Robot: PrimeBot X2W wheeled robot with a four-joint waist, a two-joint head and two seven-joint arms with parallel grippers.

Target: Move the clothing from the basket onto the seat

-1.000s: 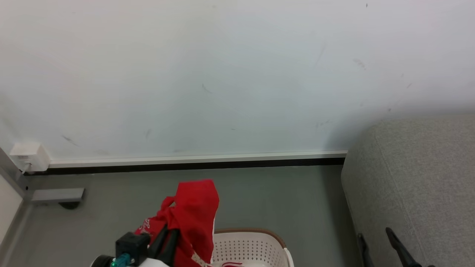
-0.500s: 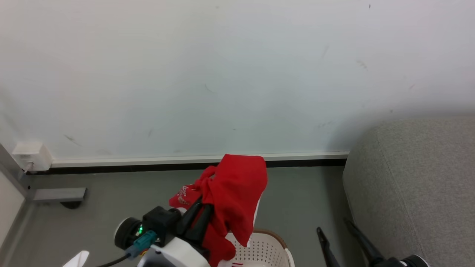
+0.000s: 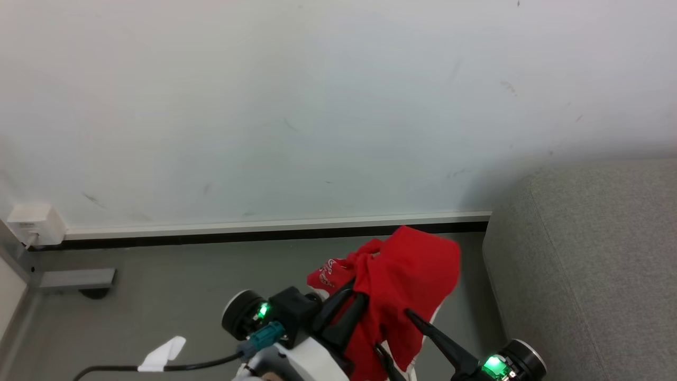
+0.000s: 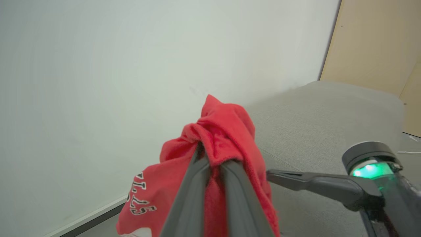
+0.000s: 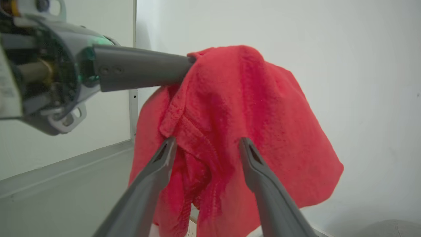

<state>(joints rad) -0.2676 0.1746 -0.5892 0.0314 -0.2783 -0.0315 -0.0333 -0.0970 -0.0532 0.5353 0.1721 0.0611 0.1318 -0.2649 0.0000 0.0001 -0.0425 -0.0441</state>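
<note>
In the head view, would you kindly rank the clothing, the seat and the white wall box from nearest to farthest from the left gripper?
1. The clothing: pinched in the left gripper itself.
2. The seat: to the right, just beyond the clothing.
3. The wall box: far left, low on the wall.

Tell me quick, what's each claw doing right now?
Left claw: closed, holding the clothing.
Right claw: open, holding nothing, aimed at the clothing.

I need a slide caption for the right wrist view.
Left gripper pinches the hanging red garment; the open right gripper points at it.
</note>
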